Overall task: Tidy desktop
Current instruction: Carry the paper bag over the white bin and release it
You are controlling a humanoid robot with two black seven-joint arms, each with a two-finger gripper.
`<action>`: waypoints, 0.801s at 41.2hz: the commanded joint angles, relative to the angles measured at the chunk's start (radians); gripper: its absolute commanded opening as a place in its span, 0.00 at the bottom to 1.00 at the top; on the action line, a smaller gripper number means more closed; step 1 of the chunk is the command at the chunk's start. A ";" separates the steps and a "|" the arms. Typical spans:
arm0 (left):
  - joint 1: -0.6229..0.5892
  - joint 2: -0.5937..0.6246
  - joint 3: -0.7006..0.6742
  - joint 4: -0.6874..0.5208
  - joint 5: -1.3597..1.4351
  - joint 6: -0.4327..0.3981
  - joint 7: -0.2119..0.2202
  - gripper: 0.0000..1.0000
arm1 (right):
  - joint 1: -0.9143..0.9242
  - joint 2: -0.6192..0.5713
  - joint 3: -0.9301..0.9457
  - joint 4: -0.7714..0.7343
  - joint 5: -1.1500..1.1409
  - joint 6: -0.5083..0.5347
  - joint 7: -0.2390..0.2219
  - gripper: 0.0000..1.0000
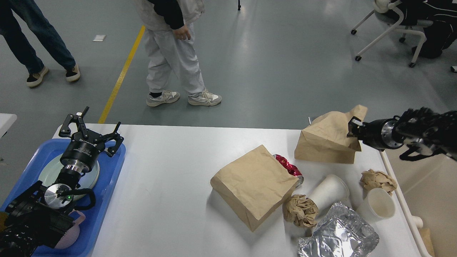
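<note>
The white desktop (171, 178) fills the lower half of the head view. My right gripper (353, 129) is shut on the top edge of a brown paper bag (326, 141) and holds it lifted at the back right. A larger brown paper bag (253, 185) lies at mid-table with a crushed red can (289, 167) beside it. Two white paper cups (328, 192) (378, 207), two crumpled brown paper balls (300, 210) (378, 180) and a crumpled foil sheet (337, 235) lie at the front right. My left gripper (91, 130) is open over the blue tray.
A blue tray (107, 192) with a plate (48, 171) stands at the left edge. A beige bin (428, 192) stands to the right of the table. Two people (175, 53) walk on the floor behind, and an office chair (392, 25) stands at the back right.
</note>
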 commanded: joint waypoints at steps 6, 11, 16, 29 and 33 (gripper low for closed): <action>0.000 -0.001 0.000 0.001 0.000 0.000 0.000 0.96 | 0.317 -0.214 -0.007 0.155 -0.004 0.138 0.000 0.00; 0.000 0.000 0.000 0.001 0.000 0.000 0.000 0.96 | 0.441 -0.292 -0.007 0.155 -0.004 0.254 -0.001 0.00; 0.000 0.000 0.000 0.000 0.000 0.000 0.000 0.96 | 0.535 -0.374 -0.009 0.147 -0.010 0.327 -0.005 0.00; 0.000 0.000 0.000 0.000 0.000 0.000 0.000 0.96 | 0.302 -0.482 -0.075 -0.031 -0.014 0.167 -0.006 0.00; 0.000 0.000 0.000 0.000 0.000 0.000 0.000 0.96 | 0.155 -0.502 -0.070 -0.075 -0.014 0.084 -0.006 0.00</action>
